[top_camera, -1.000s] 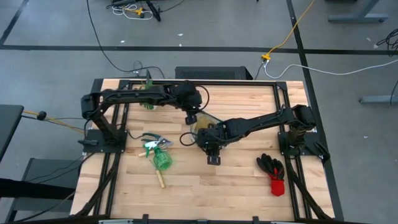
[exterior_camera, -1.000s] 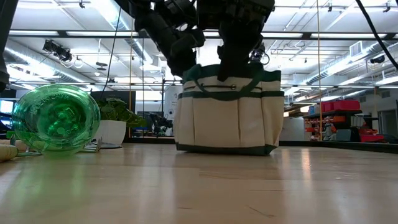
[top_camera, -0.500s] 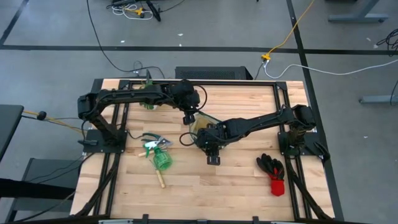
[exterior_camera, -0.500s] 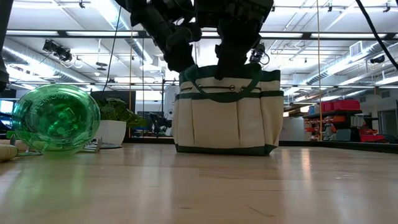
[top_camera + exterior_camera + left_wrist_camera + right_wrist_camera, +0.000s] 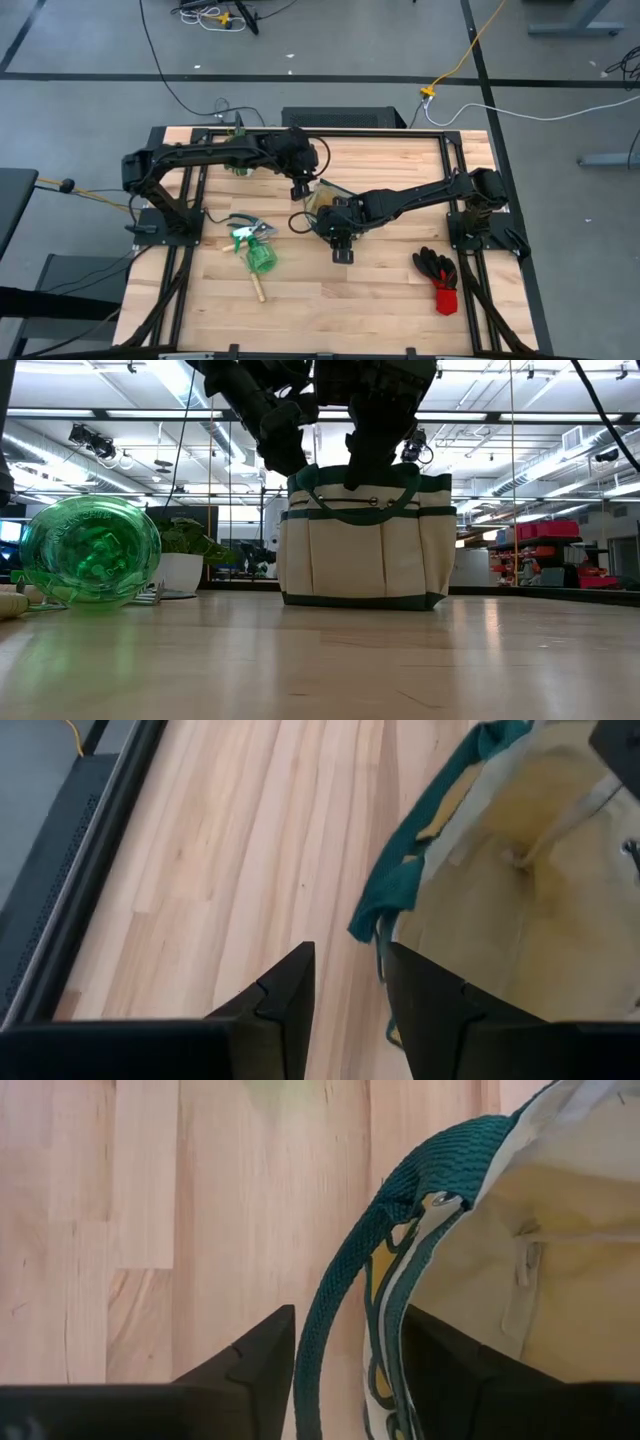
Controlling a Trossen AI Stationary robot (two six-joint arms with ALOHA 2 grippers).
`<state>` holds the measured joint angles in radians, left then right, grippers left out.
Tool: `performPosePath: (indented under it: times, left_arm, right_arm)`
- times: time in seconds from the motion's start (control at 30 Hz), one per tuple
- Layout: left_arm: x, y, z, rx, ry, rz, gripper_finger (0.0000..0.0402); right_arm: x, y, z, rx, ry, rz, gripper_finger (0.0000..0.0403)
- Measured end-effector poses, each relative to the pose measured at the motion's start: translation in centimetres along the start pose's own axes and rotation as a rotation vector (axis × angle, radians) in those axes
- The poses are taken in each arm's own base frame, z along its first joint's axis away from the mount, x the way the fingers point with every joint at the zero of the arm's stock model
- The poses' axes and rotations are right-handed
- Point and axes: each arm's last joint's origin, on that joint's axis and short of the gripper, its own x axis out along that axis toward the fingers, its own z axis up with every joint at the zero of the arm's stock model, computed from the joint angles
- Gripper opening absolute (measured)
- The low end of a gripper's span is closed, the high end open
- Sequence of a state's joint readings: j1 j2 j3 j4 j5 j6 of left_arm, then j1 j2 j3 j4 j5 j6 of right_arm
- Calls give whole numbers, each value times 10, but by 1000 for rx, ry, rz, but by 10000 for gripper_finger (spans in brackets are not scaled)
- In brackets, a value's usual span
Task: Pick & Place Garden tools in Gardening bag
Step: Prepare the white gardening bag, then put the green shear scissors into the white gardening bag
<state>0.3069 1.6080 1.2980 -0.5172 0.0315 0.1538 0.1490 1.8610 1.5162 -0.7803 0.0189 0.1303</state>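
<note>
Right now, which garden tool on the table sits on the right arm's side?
The black-and-red gloves, alone near the right arm's base. The pruning shears, green item and wooden-handled rake cluster on the left side.

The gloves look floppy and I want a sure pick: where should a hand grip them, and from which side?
Probably the red cuff, from straight above. The gloves lie flat on the table, so nothing offers a way underneath; the cuff is the compact end, while the black end splays. The right hand, open around the bag's strap, is nearer.
</note>
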Motion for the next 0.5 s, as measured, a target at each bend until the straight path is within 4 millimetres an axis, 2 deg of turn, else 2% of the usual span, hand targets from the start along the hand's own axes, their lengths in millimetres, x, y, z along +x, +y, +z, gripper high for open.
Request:
performPosePath:
  times: [0.5]
  left_arm:
    - [-42,4,4,-7,-73,57,131]
  right_arm:
    - [-7,-11,1,15,-18,-39,178]
